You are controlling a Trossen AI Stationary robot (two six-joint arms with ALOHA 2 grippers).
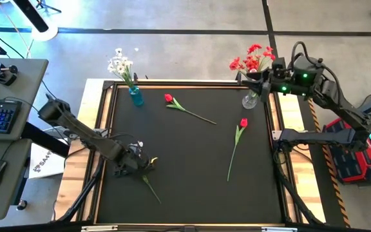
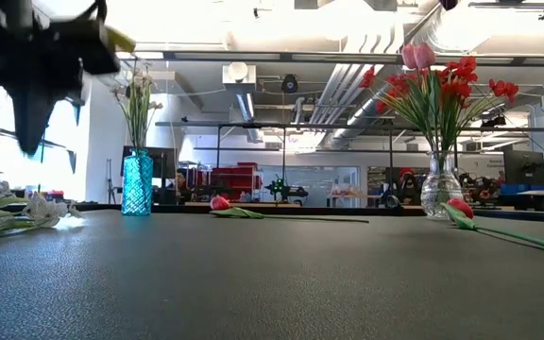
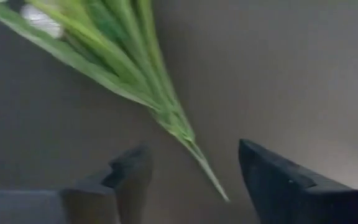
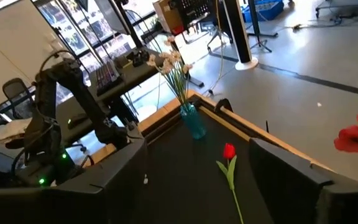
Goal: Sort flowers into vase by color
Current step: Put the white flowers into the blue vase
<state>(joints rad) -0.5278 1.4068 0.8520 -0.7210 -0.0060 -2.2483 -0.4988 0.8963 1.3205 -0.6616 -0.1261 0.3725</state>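
High view, one tabletop point(image 1: 192, 161), black mat, wooden border. Blue vase point(image 1: 136, 97) at the far left edge, holding white blossom sprays point(image 1: 120, 65). Clear vase point(image 1: 250, 100) at the far right edge, holding red sprays point(image 1: 252, 58). Loose stock: first red bud point(image 1: 169, 98), lying just right of the blue vase, stem trailing toward centre; second red bud point(image 1: 243, 122), lying near the clear vase, stem running toward the near edge; one white spray point(image 1: 145, 169), lying at the near left.

Left gripper point(image 1: 129, 164) sat low over that white spray; its wrist view showed the jaws released, the green stem point(image 3: 185, 134) lying between them but not held. Right gripper point(image 1: 257, 78) hovered beside the clear vase, jaws parted, empty.

Step in hand, as judged: picking up the white spray for the blue vase. Recommended handling: centre the stem between the jaws, close on the firm lower stem and not the leaves, lift clear of the mat, then bring it stem-down over the blue vase's narrow mouth without brushing the blossoms already in it.
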